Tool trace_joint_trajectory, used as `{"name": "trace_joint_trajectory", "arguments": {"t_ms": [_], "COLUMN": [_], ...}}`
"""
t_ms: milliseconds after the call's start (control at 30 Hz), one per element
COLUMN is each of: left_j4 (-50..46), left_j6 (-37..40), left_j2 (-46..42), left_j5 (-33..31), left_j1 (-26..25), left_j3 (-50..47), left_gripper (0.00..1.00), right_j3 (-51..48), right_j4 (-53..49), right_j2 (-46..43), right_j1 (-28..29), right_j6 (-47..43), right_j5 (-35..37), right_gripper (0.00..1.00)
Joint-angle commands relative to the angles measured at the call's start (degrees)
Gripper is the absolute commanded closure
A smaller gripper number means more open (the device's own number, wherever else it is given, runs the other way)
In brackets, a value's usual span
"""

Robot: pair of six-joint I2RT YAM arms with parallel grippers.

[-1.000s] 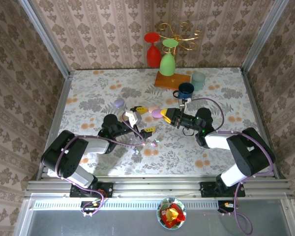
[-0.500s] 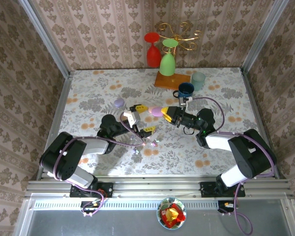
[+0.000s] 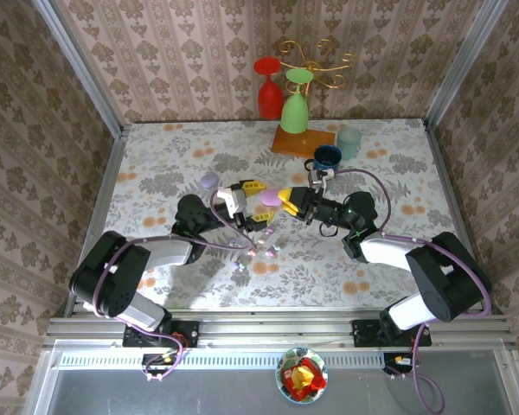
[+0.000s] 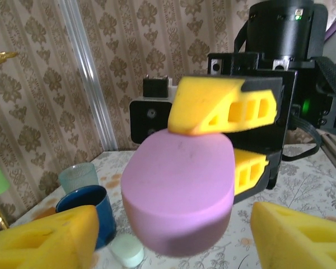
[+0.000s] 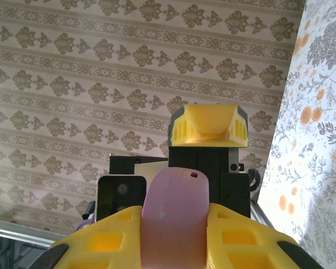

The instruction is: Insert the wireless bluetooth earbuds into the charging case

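Above the floral table [image 3: 156, 164], the right gripper [image 3: 284, 198] pinches a pink charging case [image 4: 179, 196] (lid apparently shut); the spread left gripper [image 3: 256, 201] could knock it loose.

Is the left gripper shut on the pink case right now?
No. The left gripper has its fingers wide apart beside the pink case, which the right gripper clamps.

we count three pebble-shaped cases [image 3: 209, 181], two cups [image 3: 326, 158], two goblets [image 3: 294, 111], one gold rack [image 3: 316, 54], roughly eight tiny earbuds [image 3: 264, 252].
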Motion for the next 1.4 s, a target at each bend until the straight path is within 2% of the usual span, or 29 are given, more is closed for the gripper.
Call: {"name": "trace_joint_trajectory", "arguments": {"t_ms": [0,367,633,867,1333,1367], "left_j4": [1.52,1.65,1.53,1.6,1.52,1.52], "left_j6": [-1.61,-3.73,-4.68,-4.7,-4.82,-4.48], "left_j2": [1.58,2.33,1.79,2.03,1.93,1.94], "left_j5": [4.02,5.6,6.04,6.21,7.18,6.87], "left_j1": [0.42,0.36,0.36,0.35,0.28,0.28], "left_j3": [2.12,3.62,3.46,3.45,3.11,2.89], "left_gripper": [0.35,0.57,0.57,0.49,0.68,0.68], "right_j3": [1.48,1.91,2.07,1.91,1.73,1.8], "right_j4": [2.79,2.76,2.82,2.75,2.7,2.6], "right_j2": [-0.41,-0.17,0.84,0.92,1.92,1.95], "right_j1": [0.45,0.72,0.8,0.8,0.87,0.88], "right_j6": [0.9,0.28,0.39,0.34,0.18,0.0], "right_j5": [0.82,0.96,1.15,1.45,1.94,1.93], "right_gripper": [1.0,1.0,1.0,1.0,1.0,0.96]}}
